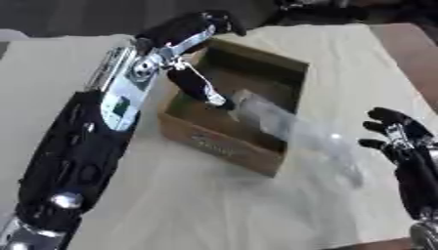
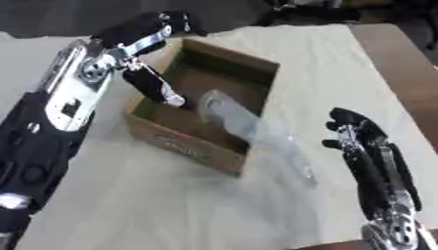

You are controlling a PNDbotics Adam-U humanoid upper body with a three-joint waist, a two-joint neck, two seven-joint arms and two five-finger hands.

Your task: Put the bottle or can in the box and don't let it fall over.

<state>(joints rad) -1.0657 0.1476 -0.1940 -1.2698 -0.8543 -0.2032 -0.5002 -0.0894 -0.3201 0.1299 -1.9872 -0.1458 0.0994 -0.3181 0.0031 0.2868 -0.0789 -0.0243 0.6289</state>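
Setting the clear bottle (image 1: pixel 265 117) upright on the box floor calls for a slow descent, no tilt at release. Nearest, the right hand (image 2: pixel 363 141) rests idle at the lower right, fingers relaxed, holding nothing. Farther, the bottle appears blurred, leaning over the cardboard box (image 1: pixel 222 146) rim, its top just beside the left hand (image 1: pixel 192 53); whether those fingers grip it cannot be told.

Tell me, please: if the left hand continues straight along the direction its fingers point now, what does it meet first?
Probably the clear bottle, blurred and tilted inside the cardboard box. The left hand points down into the box toward it; whether they touch is unclear.
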